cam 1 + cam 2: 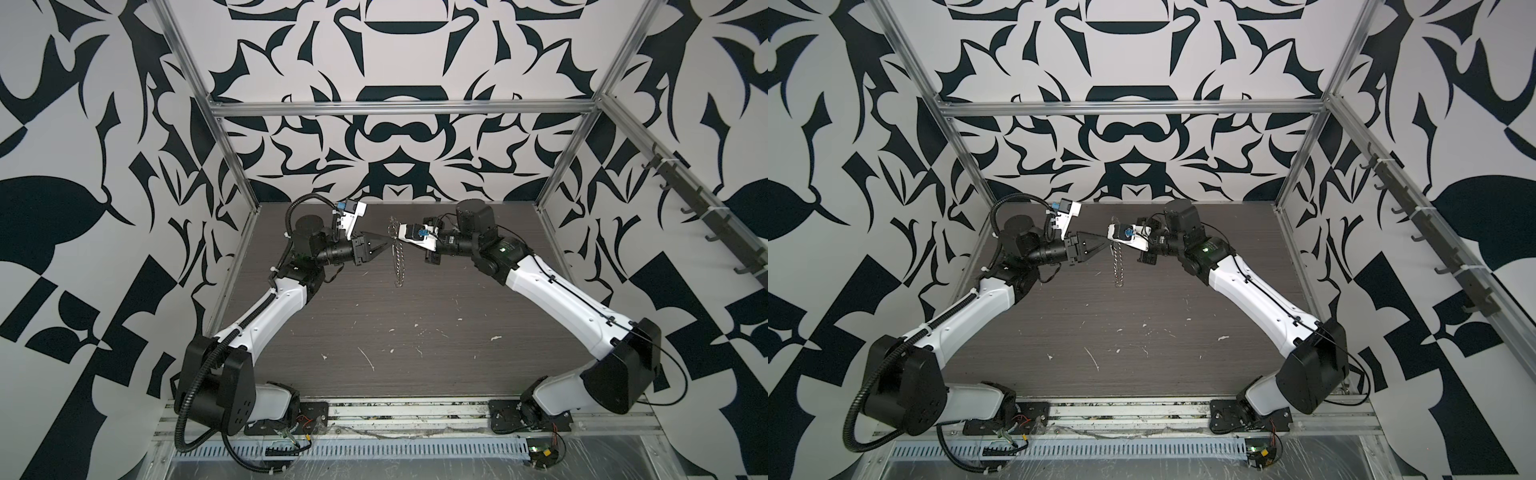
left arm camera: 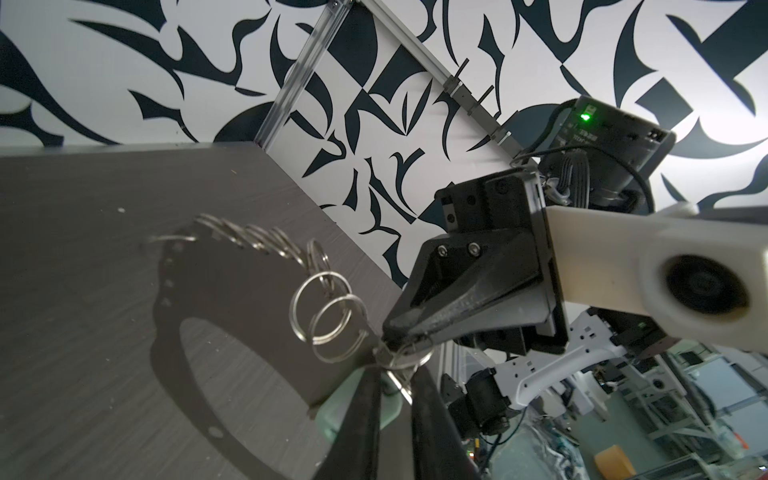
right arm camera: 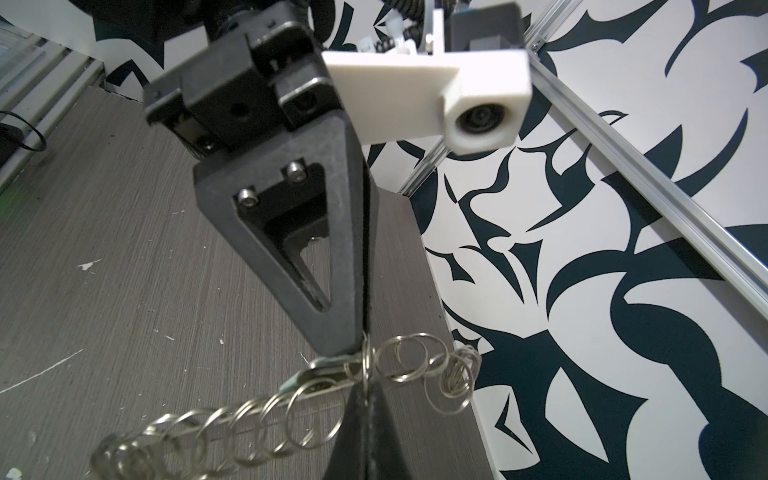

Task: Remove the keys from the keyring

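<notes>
We see both arms raised over the far part of the table (image 1: 415, 353), their tips meeting near its middle. The left end effector (image 3: 361, 347) has its fingers drawn close on the pale mint tag (image 2: 332, 409), which sits between them at the very tip. The right end effector (image 2: 390, 334), facing it, is pressed together on one of the small rings (image 2: 328, 320), just beside the tag's metal loop. From this shared grip hangs the keyring (image 2: 165, 328), a thin grey band with small holes, the chain of silver rings strung along it. In both top views we see the keyring edge-on between the two arms. We cannot tell whether its lowest point touches the table. The tag is not yet off the rings.
</notes>
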